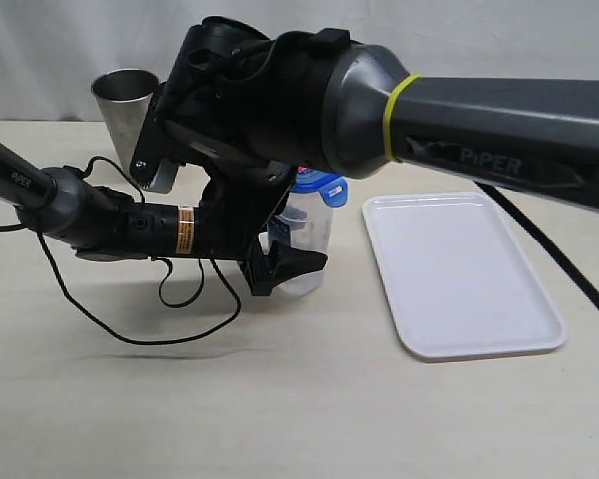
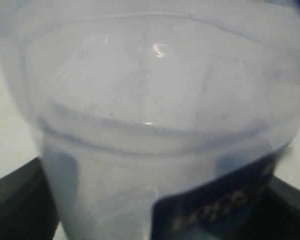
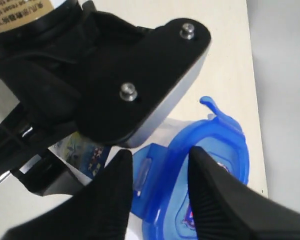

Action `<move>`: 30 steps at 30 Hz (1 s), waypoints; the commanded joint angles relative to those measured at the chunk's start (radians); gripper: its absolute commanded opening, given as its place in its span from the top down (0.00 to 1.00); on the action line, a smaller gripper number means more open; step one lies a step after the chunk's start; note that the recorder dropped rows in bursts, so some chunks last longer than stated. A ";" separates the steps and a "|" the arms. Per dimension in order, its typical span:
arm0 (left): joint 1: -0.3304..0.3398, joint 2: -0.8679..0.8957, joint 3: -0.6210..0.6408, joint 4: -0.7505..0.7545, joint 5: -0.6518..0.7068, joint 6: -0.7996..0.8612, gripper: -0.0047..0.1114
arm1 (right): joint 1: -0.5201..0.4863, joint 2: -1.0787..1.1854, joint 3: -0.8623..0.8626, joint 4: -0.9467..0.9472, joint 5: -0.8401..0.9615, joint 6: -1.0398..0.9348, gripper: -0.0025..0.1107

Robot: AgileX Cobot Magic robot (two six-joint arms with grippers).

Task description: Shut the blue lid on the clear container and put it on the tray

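The clear container stands upright on the table, held low down by my left gripper, which is shut on it. In the left wrist view the container fills the frame, with the dark fingers at either side. The blue lid rests on top of the container. A side flap sticks out unlatched and another stands up at the far edge. My right gripper hovers over the lid, its fingers apart and straddling the lid's rim and that flap. The white tray lies to the right, with nothing on it.
A grey steel cup stands at the back left behind the arms. A black cable loops on the table under the left arm. The right arm's large body hangs over the container and hides its jaws in the exterior view.
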 commanded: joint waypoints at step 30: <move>0.004 -0.022 -0.004 0.065 -0.109 0.023 0.96 | -0.031 -0.299 0.056 0.431 0.033 -0.233 0.50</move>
